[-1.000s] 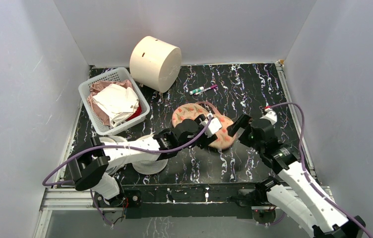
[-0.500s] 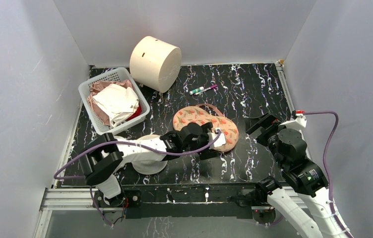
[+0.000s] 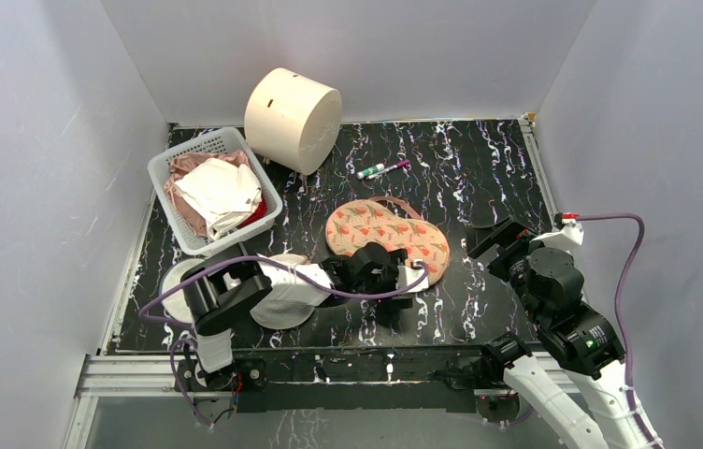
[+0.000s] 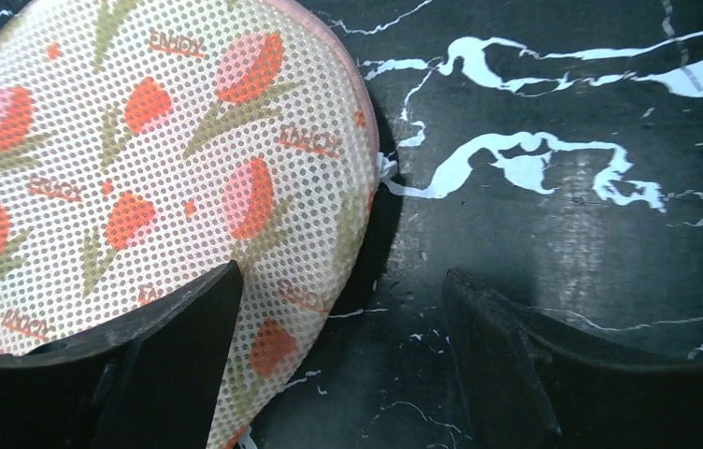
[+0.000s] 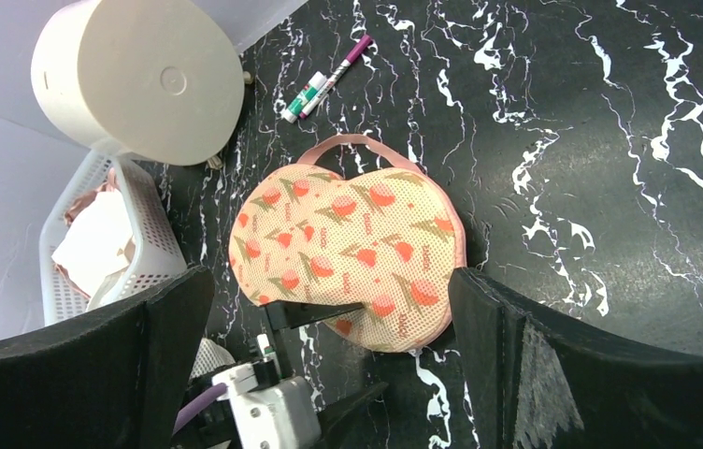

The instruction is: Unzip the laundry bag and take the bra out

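At the near edge of the laundry bag (image 3: 385, 234), the left gripper (image 4: 338, 374) hangs low with its jaws apart and nothing between them. One finger is over the bag's dotted fabric and the other over the bare table (image 3: 479, 159), a stance that looks meant for hunting along the rim for the zip. A small white scrap (image 4: 385, 168) pokes out at that rim; it may be the zip pull, but it is too small to tell. Off the bag's right side and well clear of it, the right gripper (image 3: 495, 245) is raised with its jaws spread wide and empty, probably waiting to pin the bag down. The bag lies flat, patterned side up and apparently closed, with its pink loop strap (image 5: 357, 140) on the far side. The bra is not visible anywhere, so it is most likely inside and nothing has been removed yet. Left of the bag and a little farther back, a white basket (image 3: 165, 173) holds crumpled cloth. Beyond the bag lie two markers (image 3: 382, 169), and farther still a cream drum (image 3: 292, 117) rests on its side near the back wall.
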`<state>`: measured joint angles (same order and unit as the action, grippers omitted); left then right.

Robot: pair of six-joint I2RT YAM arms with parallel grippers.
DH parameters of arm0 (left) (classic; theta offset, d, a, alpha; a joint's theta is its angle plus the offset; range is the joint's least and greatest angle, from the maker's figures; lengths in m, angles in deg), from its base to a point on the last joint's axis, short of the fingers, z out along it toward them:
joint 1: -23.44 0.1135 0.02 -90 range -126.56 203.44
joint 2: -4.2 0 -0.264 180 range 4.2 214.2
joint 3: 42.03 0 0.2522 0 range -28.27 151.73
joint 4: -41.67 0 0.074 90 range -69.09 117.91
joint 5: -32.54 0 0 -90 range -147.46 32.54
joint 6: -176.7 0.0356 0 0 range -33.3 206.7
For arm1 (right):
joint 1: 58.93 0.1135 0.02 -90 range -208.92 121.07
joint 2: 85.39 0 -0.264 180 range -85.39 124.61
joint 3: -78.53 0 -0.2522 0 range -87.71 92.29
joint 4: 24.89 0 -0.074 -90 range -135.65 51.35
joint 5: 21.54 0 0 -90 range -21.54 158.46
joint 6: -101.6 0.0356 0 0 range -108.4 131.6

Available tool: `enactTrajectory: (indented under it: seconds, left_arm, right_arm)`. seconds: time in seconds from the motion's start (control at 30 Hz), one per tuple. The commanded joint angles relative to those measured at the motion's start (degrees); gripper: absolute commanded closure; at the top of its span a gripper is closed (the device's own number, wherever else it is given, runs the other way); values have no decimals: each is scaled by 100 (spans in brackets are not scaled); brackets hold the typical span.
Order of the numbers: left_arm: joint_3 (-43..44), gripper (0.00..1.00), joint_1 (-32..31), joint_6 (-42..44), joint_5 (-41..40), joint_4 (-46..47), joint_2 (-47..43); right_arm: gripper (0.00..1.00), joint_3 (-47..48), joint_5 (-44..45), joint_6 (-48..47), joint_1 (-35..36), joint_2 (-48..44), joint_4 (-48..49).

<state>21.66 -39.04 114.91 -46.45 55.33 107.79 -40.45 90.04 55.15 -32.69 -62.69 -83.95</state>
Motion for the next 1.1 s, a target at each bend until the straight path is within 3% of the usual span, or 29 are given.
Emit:
enactTrajectory:
  seconds: [0.0,0.1,0.27,0.4,0.77,1.07]
  left_arm:
    - [417,27,-28,5,-356,-88,114]
    - [505,38,-28,-209,-624,-109,187]
    - [644,79,-28,-568,-1447,-240,101]
    - [699,98,-19,-859,-1835,-507,-225]
    - [850,100,520,-2266,-2355,-1114,-1014]
    - [896,100,674,-2479,-1994,-1308,-1055]
  right_arm:
    - [2,118,56,-62,-7,-35,177]
    - [2,28,-39,-8,-8,-29,241]
    - [2,-112,-202,-19,-6,39,326]
    - [2,-230,-349,-69,-3,189,337]
    - [6,-989,-1236,-351,-8,628,1350]
    - [41,-1521,-3115,-1230,-9,2302,3031]
